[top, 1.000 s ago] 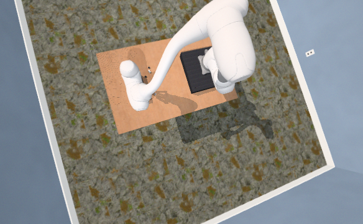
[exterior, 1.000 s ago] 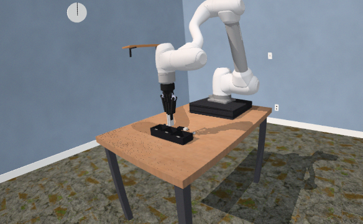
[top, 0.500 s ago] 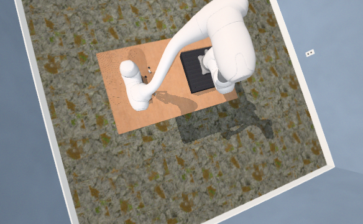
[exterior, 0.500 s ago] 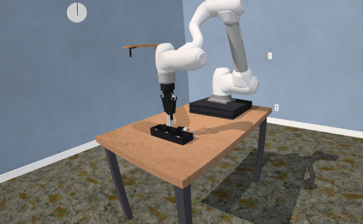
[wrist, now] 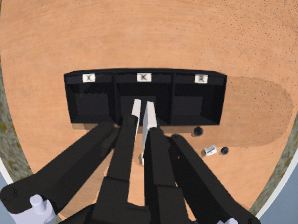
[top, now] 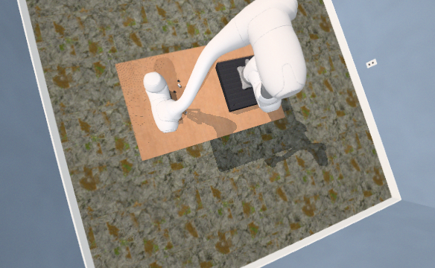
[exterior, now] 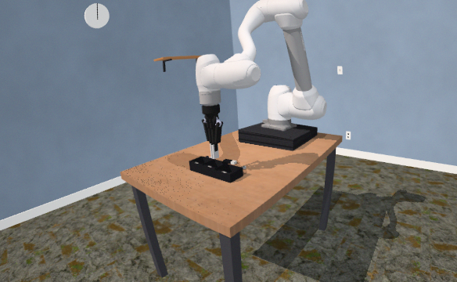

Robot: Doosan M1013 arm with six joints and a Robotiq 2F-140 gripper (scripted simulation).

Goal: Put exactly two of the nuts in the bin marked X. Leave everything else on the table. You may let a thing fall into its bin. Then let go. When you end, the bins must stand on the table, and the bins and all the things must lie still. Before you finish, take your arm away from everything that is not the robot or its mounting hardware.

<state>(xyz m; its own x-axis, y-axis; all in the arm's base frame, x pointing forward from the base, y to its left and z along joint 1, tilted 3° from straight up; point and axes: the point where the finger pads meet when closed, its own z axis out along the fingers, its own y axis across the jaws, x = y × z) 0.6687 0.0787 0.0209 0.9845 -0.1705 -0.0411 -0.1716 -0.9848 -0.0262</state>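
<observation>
Bin (wrist: 93, 99): 3 compartments, labelled, mid-table, nearer the front-left corner than the arm base. Gripper (wrist: 144, 111) hangs over the middle compartment, fingers clenched nearly together; can't tell whether anything thin sits between them. Right of the bin, on the tabletop: 2 dark nuts (wrist: 197, 132), (wrist: 225, 151), 1 light part (wrist: 209, 151) between them.

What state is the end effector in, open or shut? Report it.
Shut. The end effector has its pale fingertips almost together above the black bin; nothing shows between them.

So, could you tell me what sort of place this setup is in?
Probably a bare indoor test room: blue walls with a round clock, a mottled carpet-like floor, and one wooden table carrying the arm.
</observation>
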